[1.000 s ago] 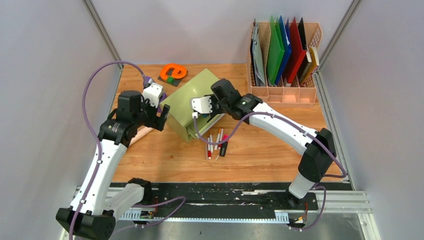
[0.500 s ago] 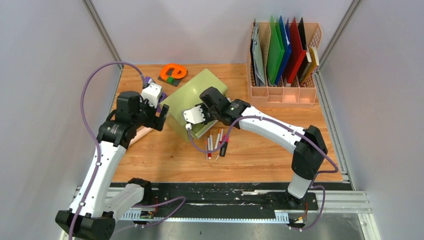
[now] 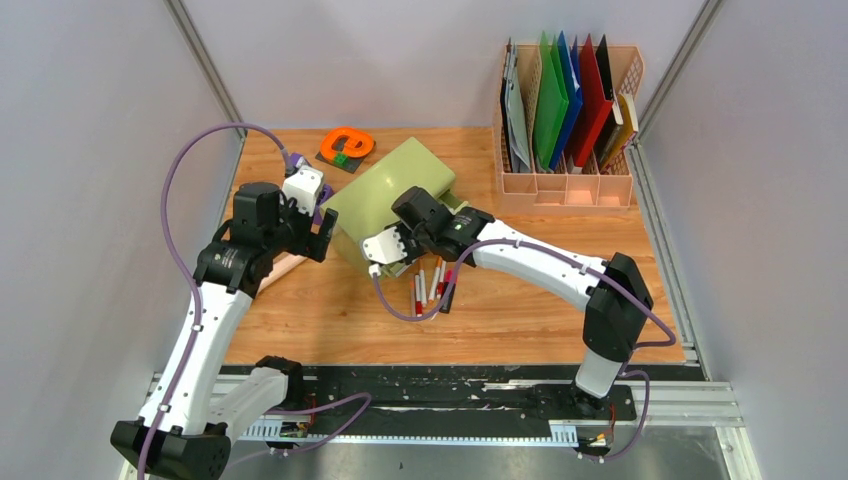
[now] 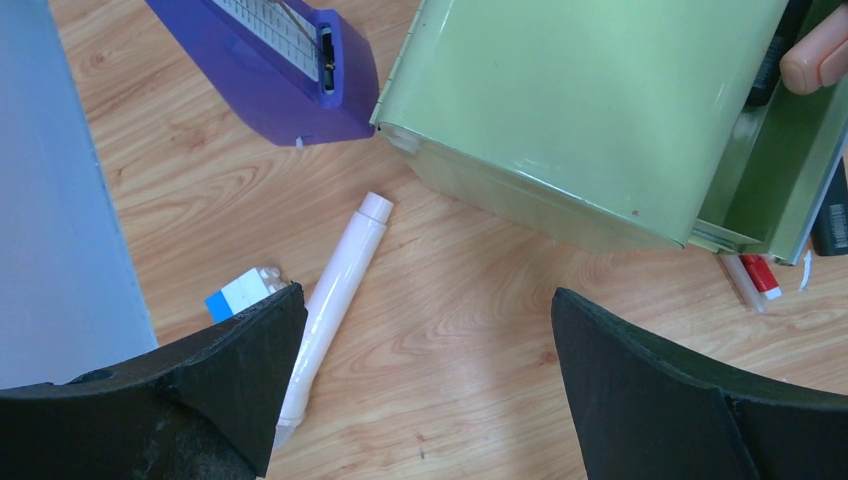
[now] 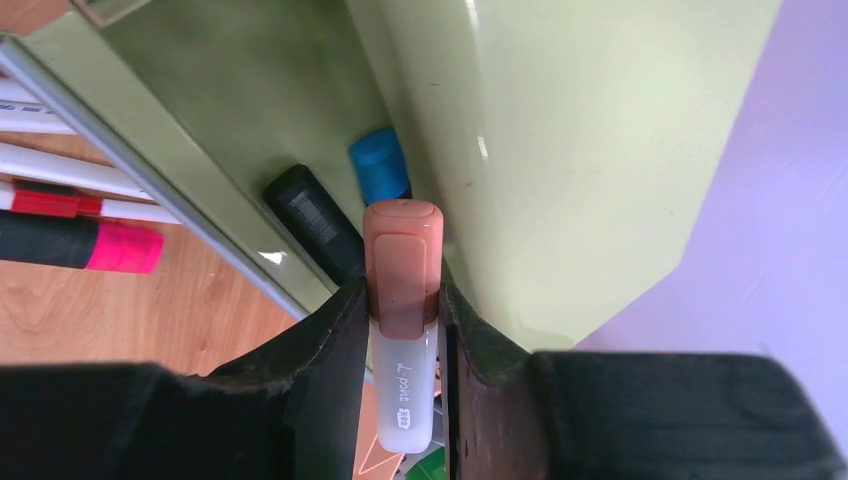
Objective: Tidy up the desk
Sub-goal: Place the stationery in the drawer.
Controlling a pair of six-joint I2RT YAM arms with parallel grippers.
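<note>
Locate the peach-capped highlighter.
Right wrist view, centre: highlighter clamped between the right fingers, cap at the open drawer of the green chest, near a black marker.

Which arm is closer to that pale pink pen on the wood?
Left arm: its open jaws hang over the pale pink pen; the right arm is at the green drawer chest, holding a peach-capped marker.

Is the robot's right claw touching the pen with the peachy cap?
Touching. The right wrist view shows the right gripper clamped on the peach-capped marker, both fingers pressed against its sides with no gap.
</note>
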